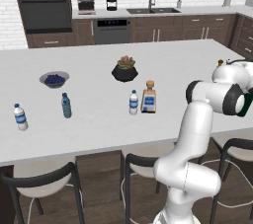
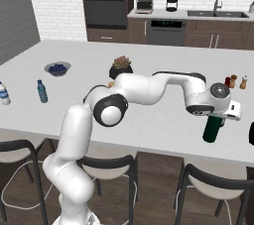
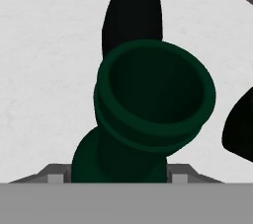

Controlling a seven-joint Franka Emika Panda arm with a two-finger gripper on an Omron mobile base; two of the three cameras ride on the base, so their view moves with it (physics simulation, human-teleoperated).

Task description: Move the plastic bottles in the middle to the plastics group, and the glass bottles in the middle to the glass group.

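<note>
The white arm reaches far out to the right side of the long white kitchen island counter point(image 1: 99, 119), and its gripper point(image 2: 216, 118) sits over the neck of a tall dark green glass wine bottle point(image 2: 212, 129). In the right base view the bottle's green body hangs directly below the white hand, upright or nearly so, above the counter's front part near its right end; whether its base touches the counter cannot be told. In the hand view the bottle's round green mouth and lip fill the middle, with the neck running down between the two finger tips at the bottom edge, so the jaws stand partly apart, closed against the neck. Behind the green bottle in that view a tall, nearly black bottle point(image 3: 132, 11) stands close by. A dark shape at the right edge of the right base view cannot be identified. Near the middle of the counter a small clear plastic water bottle with a blue cap and blue-white label point(image 1: 133, 102) stands just beside a squat square clear glass bottle with a blue label and tan stopper point(image 1: 148, 98). Toward the left end stand a slim blue-tinted plastic bottle point(image 1: 66, 105) and another clear blue-capped water bottle point(image 1: 20, 117), somewhat apart. A grey bowl of blue berries point(image 1: 54, 79) and a black pot holding a succulent point(image 1: 124, 69) sit farther back.
</note>
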